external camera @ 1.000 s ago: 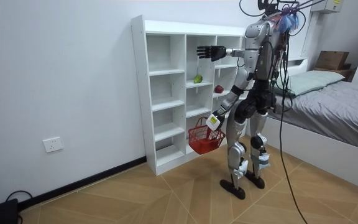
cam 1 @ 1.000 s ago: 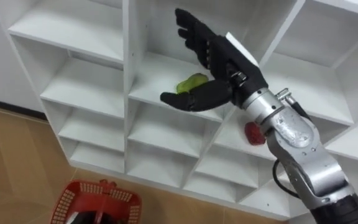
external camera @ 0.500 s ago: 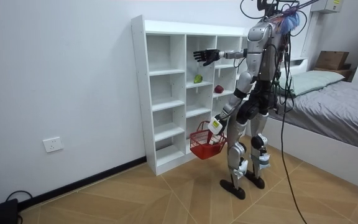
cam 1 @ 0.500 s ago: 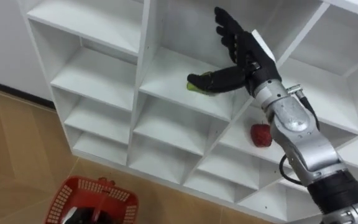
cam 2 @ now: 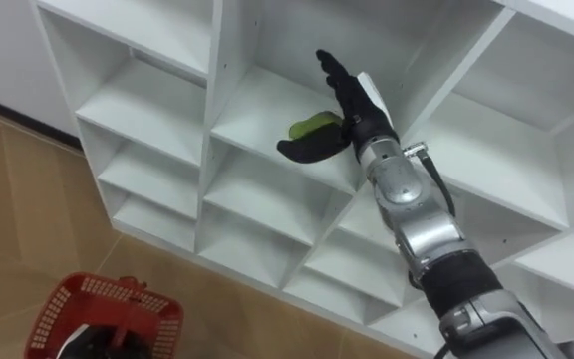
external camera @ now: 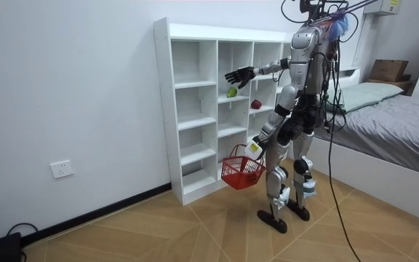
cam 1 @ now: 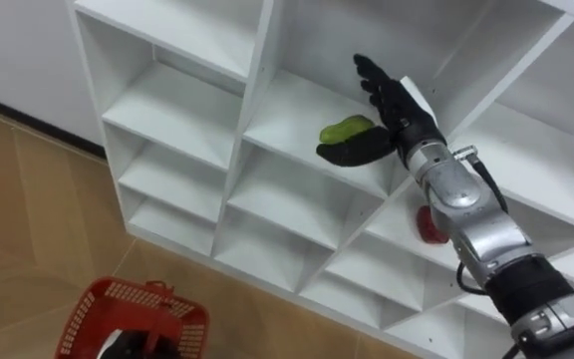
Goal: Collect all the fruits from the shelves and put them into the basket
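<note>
In the left eye view my right hand (cam 1: 397,115) is open, with straight fingers, inside the middle box of the closet (cam 1: 182,110). The green fruit (cam 1: 345,129) lies on the shelf right by my thumb, and I am not holding it yet. So I think I am at the reaching step. Next I need to go in a little more and close round the fruit softly, so it does not roll to the back. A red fruit (cam 1: 429,224) sits in the next box, lower and to the right, half hidden by my arm. The red basket (cam 1: 133,317) is down low, cut off by the edge. In the room view I stand in front of the closet. The basket hangs at my left hand (external camera: 252,150), which is too small to tell how it holds. In the right eye view my thumb covers part of the green fruit, so I cannot tell if they touch.
</note>
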Tool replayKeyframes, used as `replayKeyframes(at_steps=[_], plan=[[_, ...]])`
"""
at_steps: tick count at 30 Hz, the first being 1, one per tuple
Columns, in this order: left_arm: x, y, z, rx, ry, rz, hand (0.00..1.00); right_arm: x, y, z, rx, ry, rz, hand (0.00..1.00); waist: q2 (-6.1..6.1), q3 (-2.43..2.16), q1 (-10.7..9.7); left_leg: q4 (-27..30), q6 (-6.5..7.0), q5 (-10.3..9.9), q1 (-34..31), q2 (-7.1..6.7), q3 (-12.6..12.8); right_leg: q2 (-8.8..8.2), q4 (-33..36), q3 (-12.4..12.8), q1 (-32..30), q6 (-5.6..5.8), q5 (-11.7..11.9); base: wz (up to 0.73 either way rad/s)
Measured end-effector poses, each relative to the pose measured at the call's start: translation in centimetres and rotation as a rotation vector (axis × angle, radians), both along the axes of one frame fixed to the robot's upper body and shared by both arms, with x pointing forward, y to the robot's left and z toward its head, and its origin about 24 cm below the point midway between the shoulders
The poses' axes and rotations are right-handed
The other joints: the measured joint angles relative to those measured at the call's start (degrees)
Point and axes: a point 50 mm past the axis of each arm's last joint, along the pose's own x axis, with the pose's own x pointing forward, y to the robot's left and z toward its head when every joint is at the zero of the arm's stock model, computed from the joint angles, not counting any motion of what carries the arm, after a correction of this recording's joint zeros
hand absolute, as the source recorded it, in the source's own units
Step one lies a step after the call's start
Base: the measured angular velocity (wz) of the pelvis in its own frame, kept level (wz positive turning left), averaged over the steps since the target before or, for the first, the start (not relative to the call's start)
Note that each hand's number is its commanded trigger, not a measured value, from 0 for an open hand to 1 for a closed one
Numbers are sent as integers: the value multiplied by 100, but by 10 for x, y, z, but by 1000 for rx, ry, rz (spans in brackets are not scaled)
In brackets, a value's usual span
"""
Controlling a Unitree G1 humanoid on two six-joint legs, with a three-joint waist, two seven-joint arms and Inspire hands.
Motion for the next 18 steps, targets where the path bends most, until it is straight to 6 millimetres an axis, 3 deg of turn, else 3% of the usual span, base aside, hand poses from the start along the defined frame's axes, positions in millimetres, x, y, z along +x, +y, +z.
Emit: replayKeyframes(at_steps=[9, 15, 18], plan=[[2, -1, 0, -3, -3, -2, 100, 0, -7, -3, -58, 15, -3, 0, 1, 2, 8, 52, 0, -1, -122, 1, -9, 7, 3, -4, -106, -2, 1, 0], [3, -2, 1, -4, -6, -5, 100, -1, -12, -9, -157, 23, 0, 0, -4, 3, 131, 55, 1, 0, -166, -2, -14, 5, 4, -8, -146, -3, 2, 0], [6, -3, 2, -4, -14, -9, 100, 3, -15, -9, -199, 30, -5, 0, -7, 53, 153, 75, 1, 0, -199, -6, -32, 8, 5, -44, -150, -3, 2, 6]])
